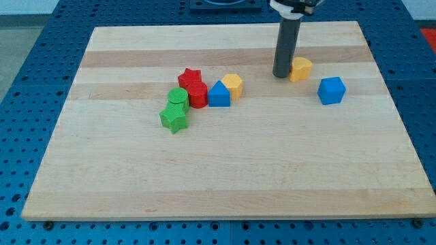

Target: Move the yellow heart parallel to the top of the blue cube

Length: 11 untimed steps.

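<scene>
Wooden board (225,177), blue cube (332,90), yellow heart (300,69), cluster of six blocks (201,97)

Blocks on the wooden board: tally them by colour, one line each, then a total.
Red: 2, red star, red cylinder
Green: 2, green cylinder, green star
Blue: 2, blue triangle-topped block, blue cube
Yellow: 2, yellow hexagon, yellow heart
Total: 8
</scene>
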Available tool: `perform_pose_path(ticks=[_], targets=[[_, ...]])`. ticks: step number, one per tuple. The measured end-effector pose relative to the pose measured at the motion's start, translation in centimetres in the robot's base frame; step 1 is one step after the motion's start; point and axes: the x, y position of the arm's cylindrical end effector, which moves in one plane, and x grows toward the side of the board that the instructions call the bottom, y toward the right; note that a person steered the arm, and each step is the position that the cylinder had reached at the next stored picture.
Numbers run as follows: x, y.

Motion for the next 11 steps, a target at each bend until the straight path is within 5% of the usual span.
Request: perform_pose_path(ticks=[2,5,8,11], targets=[[3.0,1.0],[-3.9,6.5],[-5.0,0.1],[-8.3,7.4]])
